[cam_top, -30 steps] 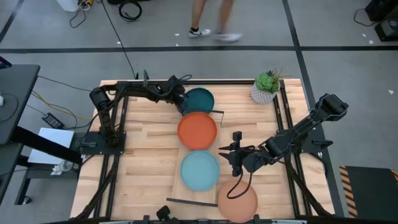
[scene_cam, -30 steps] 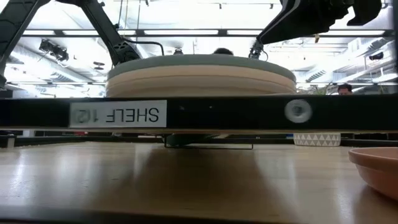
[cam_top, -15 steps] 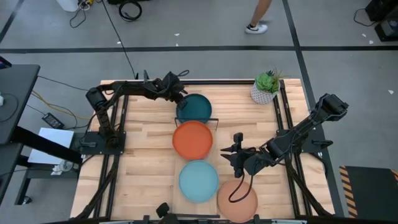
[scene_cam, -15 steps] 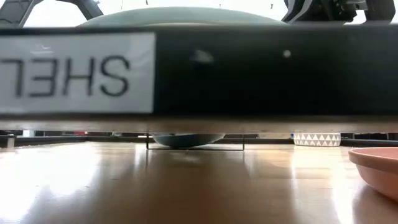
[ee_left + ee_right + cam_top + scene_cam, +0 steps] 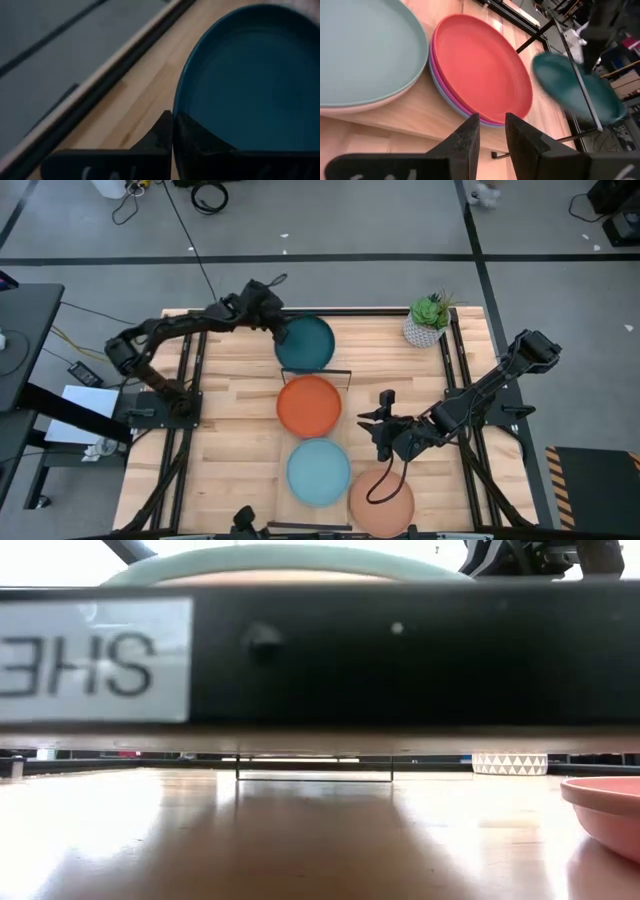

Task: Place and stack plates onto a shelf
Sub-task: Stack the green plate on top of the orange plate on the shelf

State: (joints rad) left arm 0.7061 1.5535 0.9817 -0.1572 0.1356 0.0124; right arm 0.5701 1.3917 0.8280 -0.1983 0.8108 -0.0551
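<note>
My left gripper (image 5: pixel 272 320) is at the table's far side, shut on the dark teal plate (image 5: pixel 305 343). That plate is in the air beyond the shelf's far wire rail (image 5: pixel 322 370). The long wooden shelf (image 5: pixel 385 122) carries two stacks. The orange plate (image 5: pixel 309 406) lies on a magenta and a blue one. The light blue plate (image 5: pixel 318 471) lies on a cream one. The terracotta plate (image 5: pixel 381 505) rests on the table near the near edge. My right gripper (image 5: pixel 380 426) is open beside the shelf's right edge and touches nothing that I can see. My left gripper pinches the dark teal plate by its rim (image 5: pixel 176 107), on the plate's left side. One finger (image 5: pixel 161 134) lies outside the rim and the other finger (image 5: pixel 197 142) on the plate's inner face. The plate is lifted clear and looks tilted in the right wrist view (image 5: pixel 577 87).
A small potted plant (image 5: pixel 430 320) stands at the far right corner. Black frame rails run along the table's left and right sides. In the low view the shelf's near end with its label (image 5: pixel 90 660) fills the width. Bare tabletop lies left of the shelf.
My left gripper has moved up and toward the far left, carrying the teal plate off the shelf's far end, so the plate now shows larger. The shelf with its two stacks has slid toward the near edge and straightened. My right gripper has stayed nearly still.
</note>
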